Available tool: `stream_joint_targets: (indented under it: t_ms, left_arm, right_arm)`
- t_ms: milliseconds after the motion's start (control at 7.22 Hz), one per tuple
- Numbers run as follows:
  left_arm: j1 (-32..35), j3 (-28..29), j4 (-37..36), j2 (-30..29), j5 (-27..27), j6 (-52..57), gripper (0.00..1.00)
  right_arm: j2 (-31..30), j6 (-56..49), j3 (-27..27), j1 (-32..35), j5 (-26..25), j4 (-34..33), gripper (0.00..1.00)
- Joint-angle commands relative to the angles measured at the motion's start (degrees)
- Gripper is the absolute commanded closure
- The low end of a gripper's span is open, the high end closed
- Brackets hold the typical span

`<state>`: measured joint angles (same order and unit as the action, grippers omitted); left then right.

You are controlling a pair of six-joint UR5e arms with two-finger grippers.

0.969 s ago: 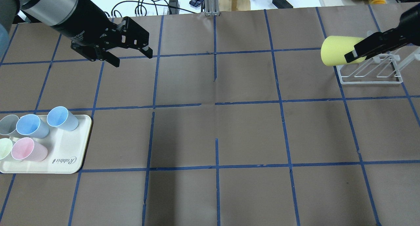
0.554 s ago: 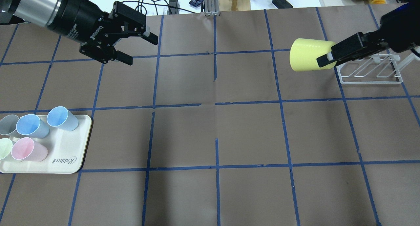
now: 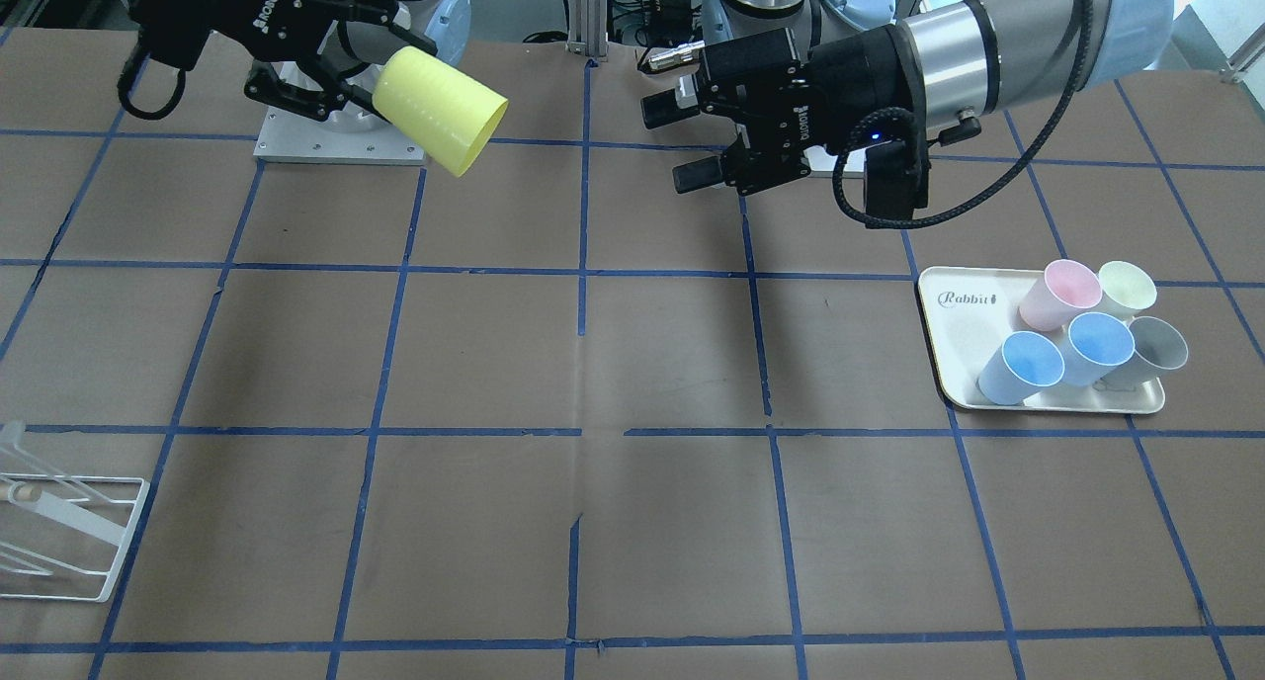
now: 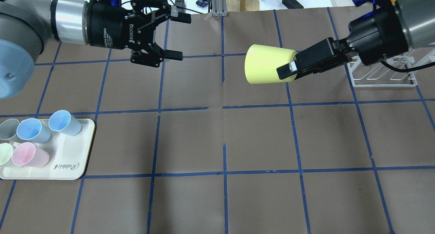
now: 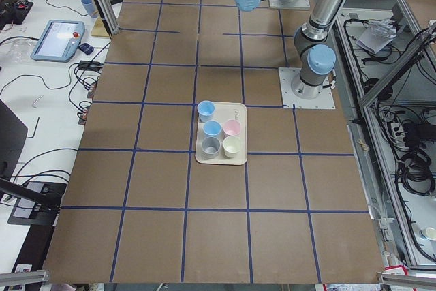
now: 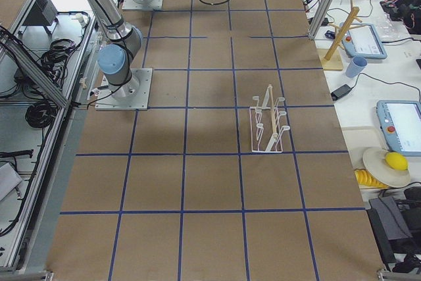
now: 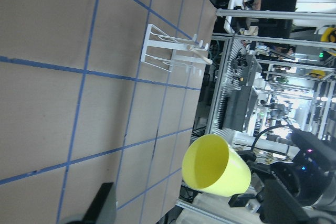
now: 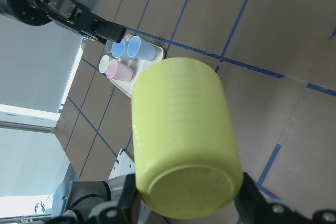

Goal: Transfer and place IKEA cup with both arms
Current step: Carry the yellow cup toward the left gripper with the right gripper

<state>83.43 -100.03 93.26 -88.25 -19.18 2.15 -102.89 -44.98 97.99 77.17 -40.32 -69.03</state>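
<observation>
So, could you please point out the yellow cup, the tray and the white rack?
yellow cup [image 4: 263, 65]: overhead view, on its side wall.
tray [image 4: 76, 147]: overhead view, on its bare floor.
white rack [image 4: 384, 86]: overhead view, on its base rail.

The right gripper [image 3: 385, 77], top left, holds the yellow cup [image 3: 445, 112] on its side, mouth twd the left gripper [image 3: 675, 143], fingers spread apart, & 5 pale cups [image 3: 1097, 349] sit on a tray [image 3: 959, 344].

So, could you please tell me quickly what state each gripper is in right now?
Left gripper: open, holding nothing.
Right gripper: shut on the IKEA cup, held off the table.
</observation>
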Motion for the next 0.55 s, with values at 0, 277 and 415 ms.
stream_joint_targets:
  t_ms: [0,277,415]
  left_arm:
    - [3.6,-0.4,-0.4,-0.5,6.2,-1.1,0.0]
    - [4.4,-0.5,-0.3,-0.3,6.1,-1.2,0.0]
    - [5.8,-0.7,-0.2,0.2,6.0,-1.2,0.0]
  right_arm:
    - [-2.5,2.2,0.4,4.6,1.4,0.7,0.82]
    - [-3.6,4.4,0.4,6.1,1.4,0.0,0.81]
    - [-3.6,4.2,0.4,6.1,2.1,-0.1,0.81]
